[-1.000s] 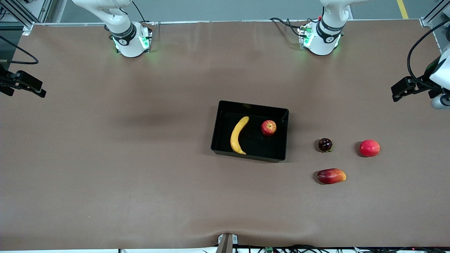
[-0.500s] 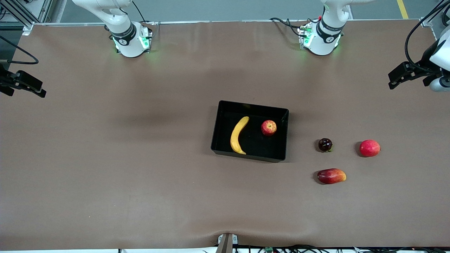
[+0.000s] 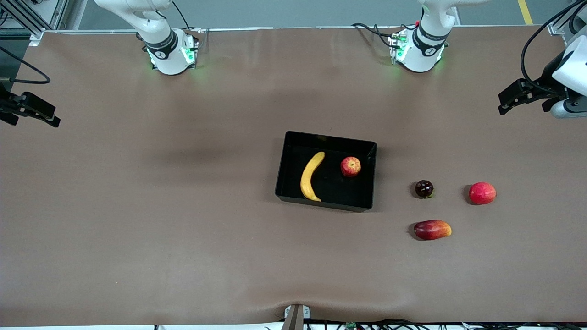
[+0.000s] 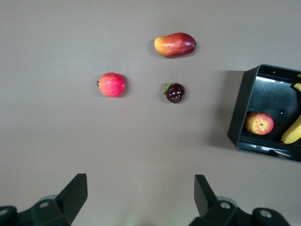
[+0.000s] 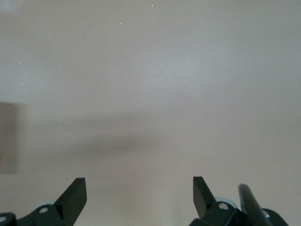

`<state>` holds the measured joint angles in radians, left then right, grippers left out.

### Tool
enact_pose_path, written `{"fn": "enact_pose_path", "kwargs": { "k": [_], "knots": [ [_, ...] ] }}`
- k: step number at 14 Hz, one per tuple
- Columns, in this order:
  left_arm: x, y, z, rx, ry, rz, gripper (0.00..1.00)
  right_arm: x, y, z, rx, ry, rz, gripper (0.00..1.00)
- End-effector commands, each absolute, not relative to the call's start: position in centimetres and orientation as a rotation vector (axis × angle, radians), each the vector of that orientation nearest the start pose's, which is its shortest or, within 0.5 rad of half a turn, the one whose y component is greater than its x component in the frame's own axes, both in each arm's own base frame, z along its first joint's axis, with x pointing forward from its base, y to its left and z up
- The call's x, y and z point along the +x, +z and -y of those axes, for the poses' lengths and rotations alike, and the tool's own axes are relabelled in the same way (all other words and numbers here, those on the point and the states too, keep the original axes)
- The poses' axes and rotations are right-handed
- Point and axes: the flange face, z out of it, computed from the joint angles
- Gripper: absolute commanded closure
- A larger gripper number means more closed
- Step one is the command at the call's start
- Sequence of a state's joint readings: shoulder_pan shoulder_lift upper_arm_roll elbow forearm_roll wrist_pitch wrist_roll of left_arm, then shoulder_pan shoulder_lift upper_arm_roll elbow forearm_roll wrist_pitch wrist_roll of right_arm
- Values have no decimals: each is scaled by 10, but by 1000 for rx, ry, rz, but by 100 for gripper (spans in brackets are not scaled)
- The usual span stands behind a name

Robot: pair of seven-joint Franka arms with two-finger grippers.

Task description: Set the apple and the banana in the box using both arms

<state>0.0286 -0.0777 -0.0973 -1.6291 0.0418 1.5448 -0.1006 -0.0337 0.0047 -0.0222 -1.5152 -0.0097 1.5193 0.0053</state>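
The black box (image 3: 372, 176) stands mid-table. The yellow banana (image 3: 311, 176) and the red apple (image 3: 350, 166) with its pale yellow patch lie inside it, side by side and apart. The left wrist view shows the box (image 4: 239, 113), the apple (image 4: 259, 123) and an end of the banana (image 4: 292, 132). My left gripper (image 3: 508, 101) is open and empty, high over the left arm's end of the table; it also shows in the left wrist view (image 4: 139, 194). My right gripper (image 3: 43, 117) is open and empty over the right arm's end; it also shows in the right wrist view (image 5: 139, 197).
Three other fruits lie on the table between the box and the left arm's end: a dark purple fruit (image 3: 424, 189), a pinkish-red round fruit (image 3: 482, 193) and a red-and-orange mango-like fruit (image 3: 432, 229), nearest the front camera. The brown table (image 3: 160, 206) spreads around them.
My left gripper has moved back toward the robots' side of the table. The right arm and the fruits have not moved.
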Motion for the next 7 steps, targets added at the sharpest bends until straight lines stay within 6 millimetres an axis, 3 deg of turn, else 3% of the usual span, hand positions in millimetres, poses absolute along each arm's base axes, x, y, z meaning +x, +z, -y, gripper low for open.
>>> {"fn": "enact_pose_path", "kwargs": {
  "k": [1, 7],
  "knots": [
    [517, 644, 37, -3135, 12, 96, 0, 549, 647, 35, -3158, -7, -111, 0],
    [522, 651, 49, -3131, -6, 109, 0, 549, 647, 36, -3158, -7, -113, 0]
  ]
}}
